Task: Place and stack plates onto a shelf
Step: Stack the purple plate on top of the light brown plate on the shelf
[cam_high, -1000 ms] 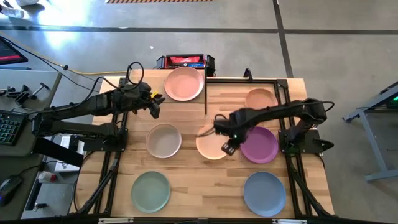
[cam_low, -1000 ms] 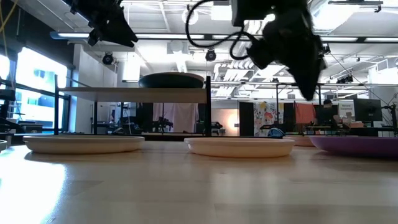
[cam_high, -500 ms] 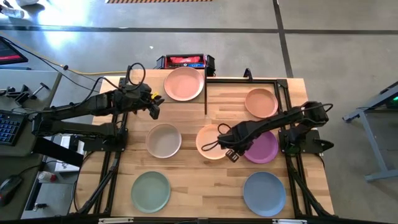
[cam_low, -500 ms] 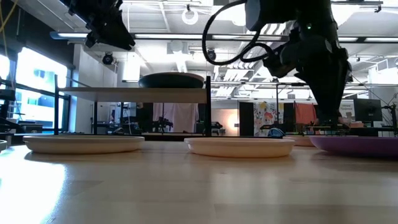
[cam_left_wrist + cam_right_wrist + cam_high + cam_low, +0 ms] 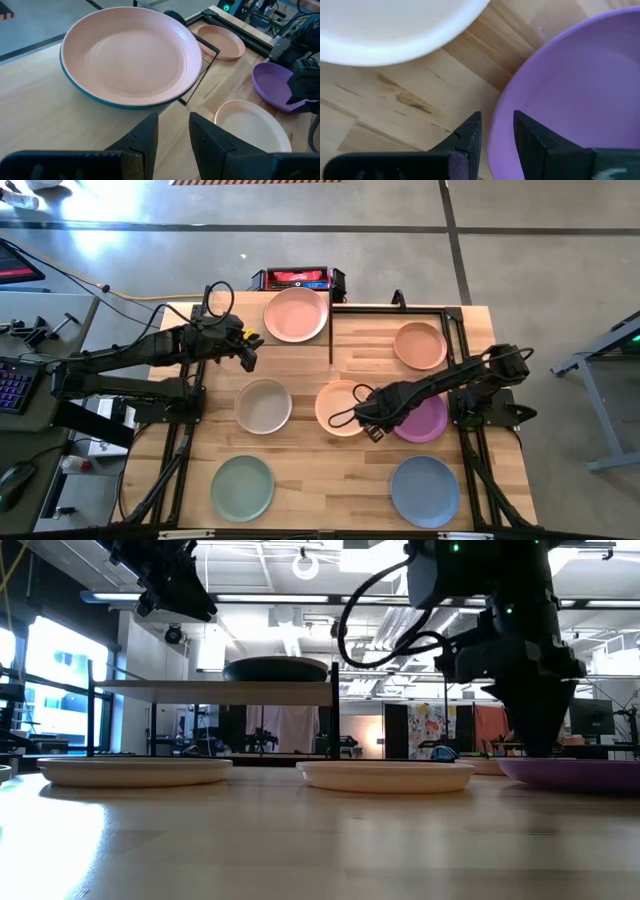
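Fingers of the right gripper (image 5: 496, 142) stand a narrow gap apart, straddling the near rim of the purple plate (image 5: 580, 95), one outside, one inside, nothing clamped yet. Rim is the place to pinch; the plate looks stiff, light, matte, probably chippable and liable to tilt. Cream plate (image 5: 390, 25) lies just beyond. Left gripper (image 5: 172, 145), slightly parted and empty, hovers before the pink plate (image 5: 131, 55) stacked on the shelf (image 5: 225, 320).

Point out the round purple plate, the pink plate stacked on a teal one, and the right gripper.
Round purple plate (image 5: 425, 418): high view, bare centre.
Pink plate stacked on a teal one (image 5: 131, 50): left wrist view, inner well.
Right gripper (image 5: 497, 131): right wrist view, gap straddling the purple rim.
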You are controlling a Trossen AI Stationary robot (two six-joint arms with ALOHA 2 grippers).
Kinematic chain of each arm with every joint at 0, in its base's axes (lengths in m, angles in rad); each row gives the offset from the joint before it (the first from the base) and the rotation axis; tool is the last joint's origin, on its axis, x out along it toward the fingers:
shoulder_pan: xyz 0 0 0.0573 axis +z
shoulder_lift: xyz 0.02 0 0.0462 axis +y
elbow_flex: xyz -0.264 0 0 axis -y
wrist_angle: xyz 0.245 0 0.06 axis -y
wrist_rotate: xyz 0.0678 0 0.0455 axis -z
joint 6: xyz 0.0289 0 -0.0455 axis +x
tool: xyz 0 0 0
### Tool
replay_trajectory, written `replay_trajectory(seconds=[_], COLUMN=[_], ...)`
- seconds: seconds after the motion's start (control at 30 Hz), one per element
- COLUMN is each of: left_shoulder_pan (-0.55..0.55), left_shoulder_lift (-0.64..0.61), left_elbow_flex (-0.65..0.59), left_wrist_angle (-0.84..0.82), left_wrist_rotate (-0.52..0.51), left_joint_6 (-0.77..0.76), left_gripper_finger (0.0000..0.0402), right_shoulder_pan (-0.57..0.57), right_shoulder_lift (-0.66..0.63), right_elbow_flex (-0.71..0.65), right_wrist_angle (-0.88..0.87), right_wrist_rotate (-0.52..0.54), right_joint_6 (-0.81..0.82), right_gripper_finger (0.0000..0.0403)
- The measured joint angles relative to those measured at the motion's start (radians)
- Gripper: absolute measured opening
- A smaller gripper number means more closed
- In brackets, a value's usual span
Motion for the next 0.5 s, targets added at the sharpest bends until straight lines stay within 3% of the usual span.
replay_trajectory(seconds=[0.5], left_shoulder_pan=[0.0], left_shoulder_lift=[0.0], left_elbow_flex=[0.0], left_wrist_angle=[0.0], left_wrist_rotate=[0.0], left_joint_6=[0.0], left_gripper_finger=[0.0097], right_shoulder_pan=[0.0], right_shoulder_lift=[0.0], right_elbow_flex=[-0.096], right_wrist_angle=[0.062], right_wrist_rotate=[-0.026], right_joint_6=[0.028], right_gripper_finger=[0.0089])
